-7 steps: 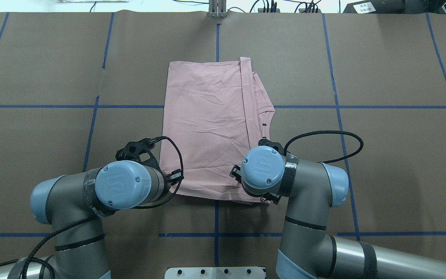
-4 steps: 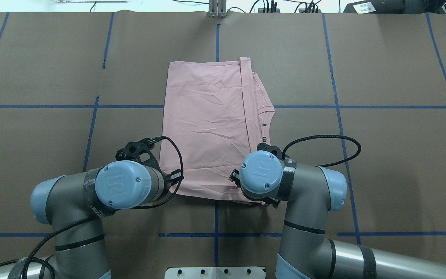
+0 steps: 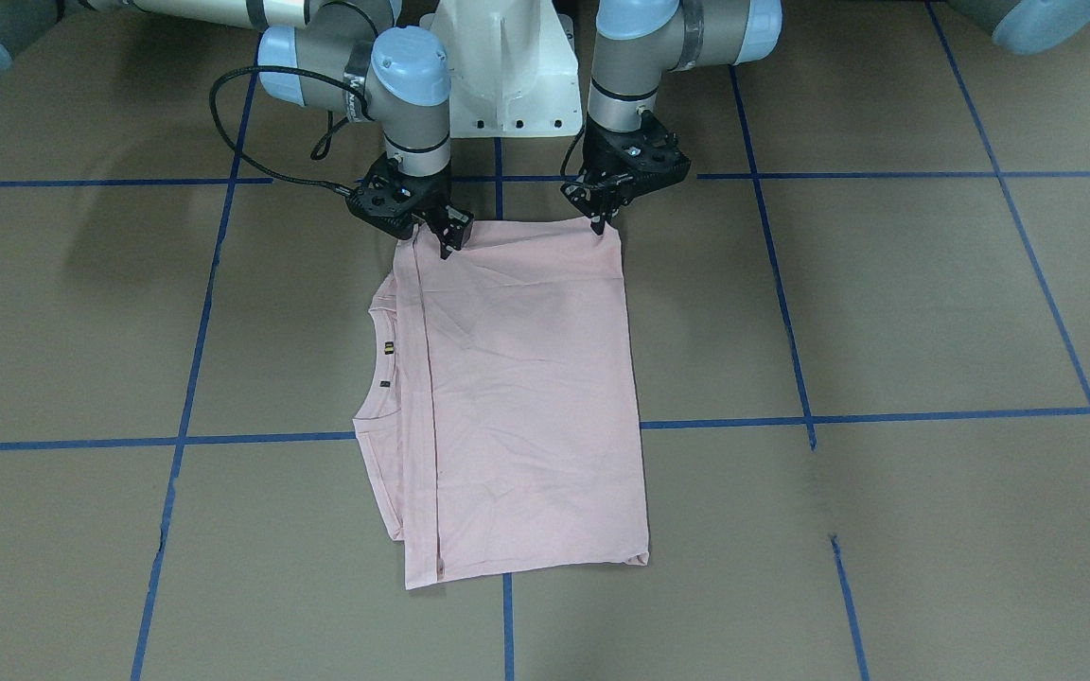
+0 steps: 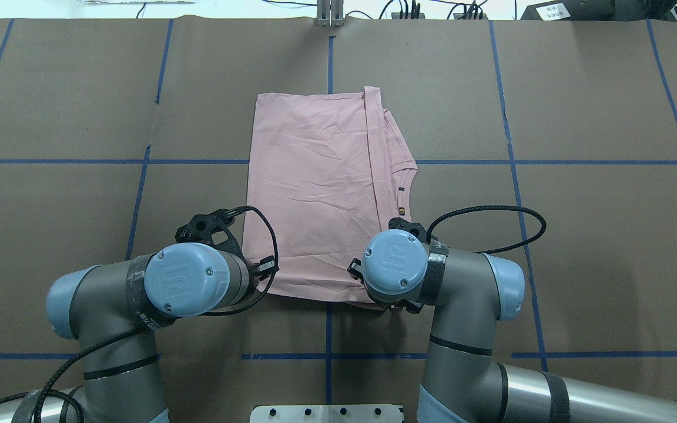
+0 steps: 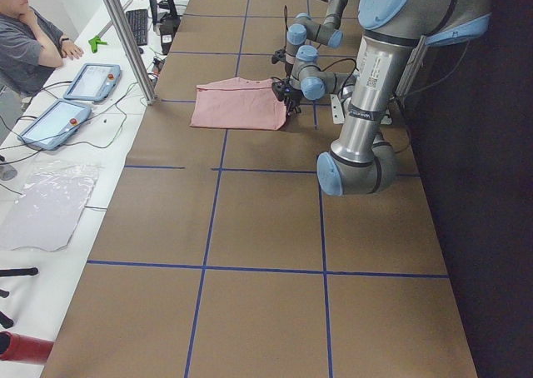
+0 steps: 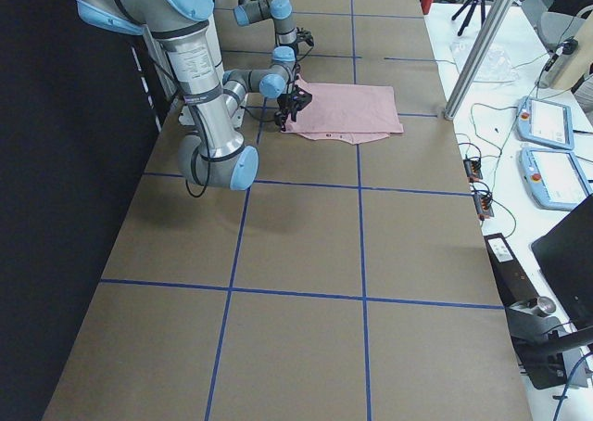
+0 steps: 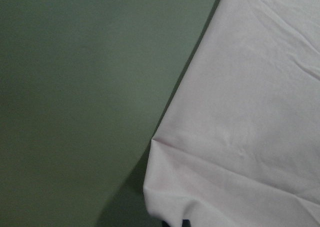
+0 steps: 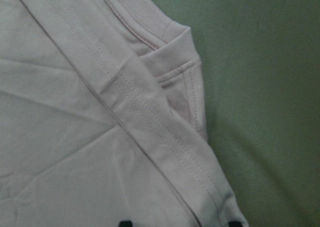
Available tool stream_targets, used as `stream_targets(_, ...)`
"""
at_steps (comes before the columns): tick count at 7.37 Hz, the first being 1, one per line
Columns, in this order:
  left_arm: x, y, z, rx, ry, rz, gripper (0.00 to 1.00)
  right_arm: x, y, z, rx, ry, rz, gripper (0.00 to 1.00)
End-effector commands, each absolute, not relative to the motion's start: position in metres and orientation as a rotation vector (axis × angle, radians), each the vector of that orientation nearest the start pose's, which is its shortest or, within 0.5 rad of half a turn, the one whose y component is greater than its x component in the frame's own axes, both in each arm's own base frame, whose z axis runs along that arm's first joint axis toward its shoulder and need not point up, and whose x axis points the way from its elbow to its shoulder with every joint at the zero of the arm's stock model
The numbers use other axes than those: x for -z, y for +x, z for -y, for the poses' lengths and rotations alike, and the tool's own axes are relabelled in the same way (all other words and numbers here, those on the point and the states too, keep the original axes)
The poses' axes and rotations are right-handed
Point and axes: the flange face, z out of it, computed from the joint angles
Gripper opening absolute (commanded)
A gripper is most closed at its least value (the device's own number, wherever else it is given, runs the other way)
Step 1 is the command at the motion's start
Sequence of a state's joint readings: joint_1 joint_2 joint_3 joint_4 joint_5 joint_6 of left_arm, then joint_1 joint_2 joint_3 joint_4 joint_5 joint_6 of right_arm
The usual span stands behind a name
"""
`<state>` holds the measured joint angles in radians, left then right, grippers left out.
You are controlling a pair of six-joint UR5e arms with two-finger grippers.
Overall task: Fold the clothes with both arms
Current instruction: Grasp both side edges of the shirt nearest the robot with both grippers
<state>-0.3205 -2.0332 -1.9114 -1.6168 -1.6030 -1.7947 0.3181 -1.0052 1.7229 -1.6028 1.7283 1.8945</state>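
The pale pink T-shirt lies folded lengthwise on the brown table, its collar and small tags showing along one long side. My left gripper is down at the near corner on the robot's left. In the left wrist view its tips sit close together, shut on the puckered shirt corner. My right gripper is open at the other near corner. In the right wrist view its tips stand wide apart over the folded hem. In the overhead view both grippers are hidden under the wrists.
The white pedestal stands just behind the shirt's near edge. Blue tape lines grid the table. A person sits past the far side by the tablets and a metal post.
My right wrist has shifted a little left and toward the robot, over the shirt's near right corner. The left arm and the shirt have not moved.
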Motion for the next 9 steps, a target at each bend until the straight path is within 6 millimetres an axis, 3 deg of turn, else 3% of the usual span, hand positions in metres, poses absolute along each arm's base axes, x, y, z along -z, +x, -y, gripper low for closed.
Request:
stream_targets(1,-0.251,0.531,0.313,0.496,0.012,-0.860,0.00,-0.273,-0.589,0.324,-0.564,-0.153,0.702,0.00)
stream_targets(6,-0.246,0.529,0.311,0.492,0.009,-0.870,0.00,-0.248,-0.575,0.327,-0.574,-0.143,0.765,0.00)
stream_targets(9,-0.228,0.503,0.290,0.468,-0.001,-0.932,0.00,-0.240,-0.550,0.320,-0.565,-0.141,0.805,0.00)
